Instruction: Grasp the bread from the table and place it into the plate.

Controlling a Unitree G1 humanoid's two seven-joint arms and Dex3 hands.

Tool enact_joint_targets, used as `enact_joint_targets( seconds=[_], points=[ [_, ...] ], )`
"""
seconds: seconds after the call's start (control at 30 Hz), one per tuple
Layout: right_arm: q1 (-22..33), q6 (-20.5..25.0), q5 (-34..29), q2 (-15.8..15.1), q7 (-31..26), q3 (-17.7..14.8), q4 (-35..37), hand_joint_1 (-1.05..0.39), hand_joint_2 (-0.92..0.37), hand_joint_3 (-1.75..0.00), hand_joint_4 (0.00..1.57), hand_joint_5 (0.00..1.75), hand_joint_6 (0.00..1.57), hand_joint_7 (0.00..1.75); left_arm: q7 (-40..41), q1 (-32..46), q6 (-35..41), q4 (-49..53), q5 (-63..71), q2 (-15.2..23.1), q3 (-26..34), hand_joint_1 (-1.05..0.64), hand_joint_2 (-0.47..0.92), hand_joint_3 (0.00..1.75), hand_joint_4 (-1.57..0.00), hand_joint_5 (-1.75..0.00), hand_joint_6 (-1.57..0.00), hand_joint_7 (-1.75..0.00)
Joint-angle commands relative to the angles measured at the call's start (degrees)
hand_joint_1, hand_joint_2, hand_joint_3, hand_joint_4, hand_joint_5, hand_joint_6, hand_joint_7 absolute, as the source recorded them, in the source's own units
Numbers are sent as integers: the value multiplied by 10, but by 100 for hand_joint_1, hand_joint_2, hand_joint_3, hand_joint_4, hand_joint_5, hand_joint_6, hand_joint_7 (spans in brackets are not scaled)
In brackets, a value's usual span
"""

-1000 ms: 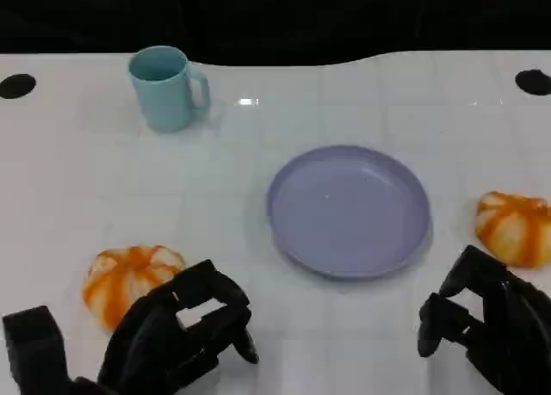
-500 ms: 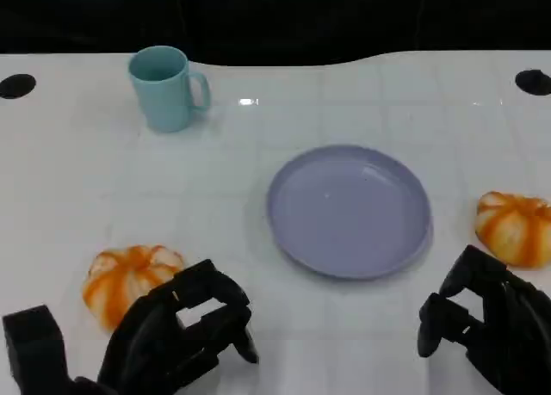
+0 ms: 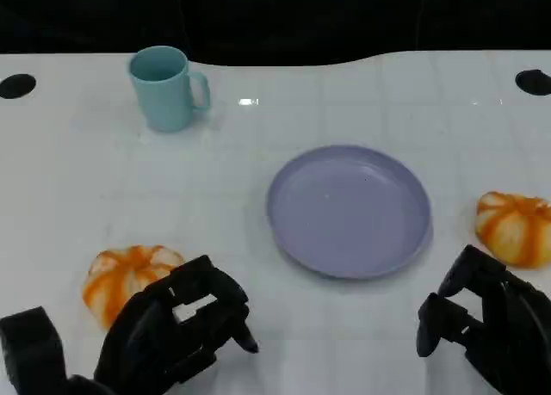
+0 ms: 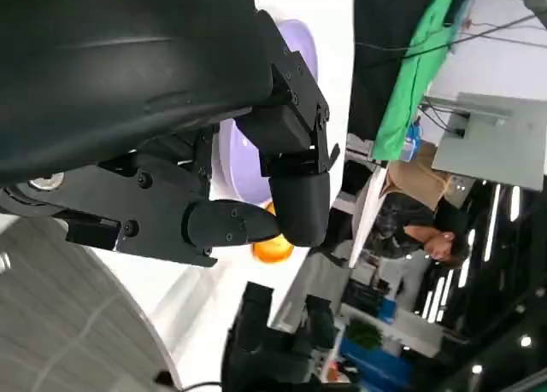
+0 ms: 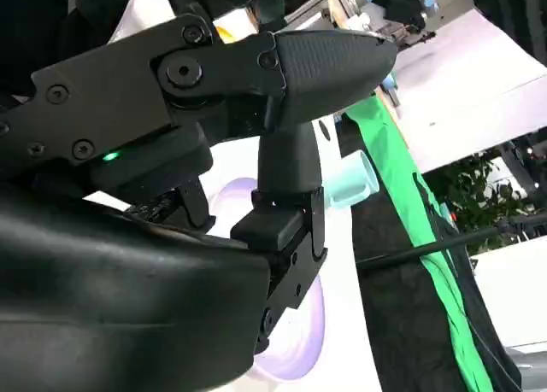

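Head view gives me a white bench (image 3: 77, 180) with two bread rolls, one plate and one mug on it. The left bread roll (image 3: 120, 277) sits near the front left of the bench, round, orange with pale cream streaks running over its top like a pumpkin-shaped bun. The right bread roll (image 3: 515, 227) has the same orange-and-cream look and lies at the right edge of the picture, just right of the lavender plate (image 3: 349, 210) and apart from it. The plate is round and shallow, sitting at mid-bench. The light blue mug (image 3: 165, 88) stands upright at the back left, its handle pointing right.

My left hand (image 3: 176, 326) hangs just in front of the left bread roll, fingers curled inward with nothing in them; I cannot tell whether it touches the roll. My right hand (image 3: 473, 313) sits at the lower right, in front of the right bread roll, fingers also curled in on nothing, clear of the roll
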Motion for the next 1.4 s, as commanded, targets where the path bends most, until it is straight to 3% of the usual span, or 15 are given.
enact_joint_targets(
  seconds=[0.03,0.07,0.17,0.37,0.63,1.17,1.27,1.4],
  points=[
    [-1,-6,2,-4,1,-6,-1,-59,-92,-31,75,175,62,158,15,-6,-41,-23,55,27,-2,-65,92,25,-50,-125,-67,-64],
    [-1,-5,2,-4,0,-6,-1,-59,-92,-31,75,175,62,158,17,-6,-48,-29,68,33,-4,-65,92,24,-50,-112,-65,-47],
    [-2,-3,4,-5,1,-7,-1,-59,-92,-31,75,175,62,158,25,-5,-58,-47,97,50,-8,-67,92,22,-46,-92,-61,-26],
    [1,-9,0,-5,2,-5,-4,-58,-92,-32,75,175,61,158,35,-3,-80,-99,165,99,-17,-66,92,22,-27,-74,-46,-8],
    [3,-5,4,-8,8,-4,-8,-59,-92,-33,75,175,60,160,66,-1,-80,-190,320,189,-37,-67,92,20,-1,-60,-30,0],
    [5,-6,-2,-5,3,-1,-11,-59,-92,-34,75,175,62,158,178,6,-79,-316,674,278,-41,-76,92,21,0,-11,-14,0],
    [6,1,0,-4,-2,-1,-14,-59,-92,-34,75,175,62,158,167,4,-57,-336,735,282,-47,-76,92,20,0,-10,-13,0],
    [5,9,2,-3,-8,0,-17,-60,-92,-31,75,175,63,157,110,-9,-10,-361,822,290,-63,-68,92,8,-2,-10,-13,0]
  ],
)
